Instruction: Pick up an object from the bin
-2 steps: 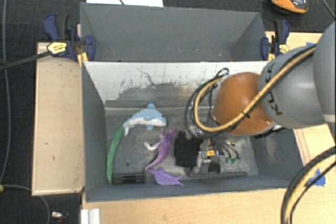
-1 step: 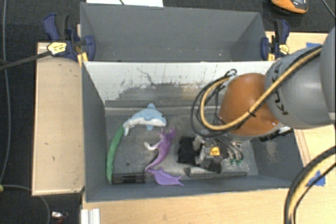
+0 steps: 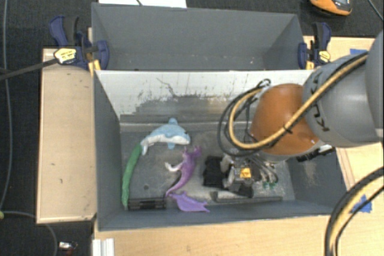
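A black block lies on the bin floor, towards the near wall and a little right of middle. The gripper is low just beside its right side; whether they touch is unclear. Under the orange cover and looped cables, whether the jaws are apart or together is hidden. A dark bar lies along the near wall below the gripper. Left of the block is a purple toy, and beyond it, farther back, a light-blue fish toy. A green strip runs by the left wall, with a flat black piece at its near end.
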Controlling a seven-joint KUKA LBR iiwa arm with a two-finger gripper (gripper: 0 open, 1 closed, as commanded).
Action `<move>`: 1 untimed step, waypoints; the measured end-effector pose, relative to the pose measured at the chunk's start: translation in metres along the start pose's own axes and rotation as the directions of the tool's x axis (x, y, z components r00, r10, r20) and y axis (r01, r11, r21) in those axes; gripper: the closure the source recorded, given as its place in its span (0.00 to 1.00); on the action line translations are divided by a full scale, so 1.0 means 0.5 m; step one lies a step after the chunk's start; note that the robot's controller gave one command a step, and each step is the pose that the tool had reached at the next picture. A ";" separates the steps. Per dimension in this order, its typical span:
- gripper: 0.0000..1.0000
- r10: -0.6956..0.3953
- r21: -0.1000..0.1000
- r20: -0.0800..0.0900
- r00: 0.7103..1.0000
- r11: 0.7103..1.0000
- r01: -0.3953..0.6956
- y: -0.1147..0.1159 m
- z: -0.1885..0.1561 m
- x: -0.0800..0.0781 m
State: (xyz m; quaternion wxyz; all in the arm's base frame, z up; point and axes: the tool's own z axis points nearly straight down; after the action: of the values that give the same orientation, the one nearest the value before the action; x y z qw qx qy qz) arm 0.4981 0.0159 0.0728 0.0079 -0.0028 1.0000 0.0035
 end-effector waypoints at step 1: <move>1.00 0.001 0.000 0.001 1.000 1.000 -0.001 0.000 -0.005 0.000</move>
State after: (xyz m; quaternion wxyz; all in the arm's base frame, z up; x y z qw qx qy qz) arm 0.4980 0.0160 0.0756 0.0083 -0.0022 1.0000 0.0037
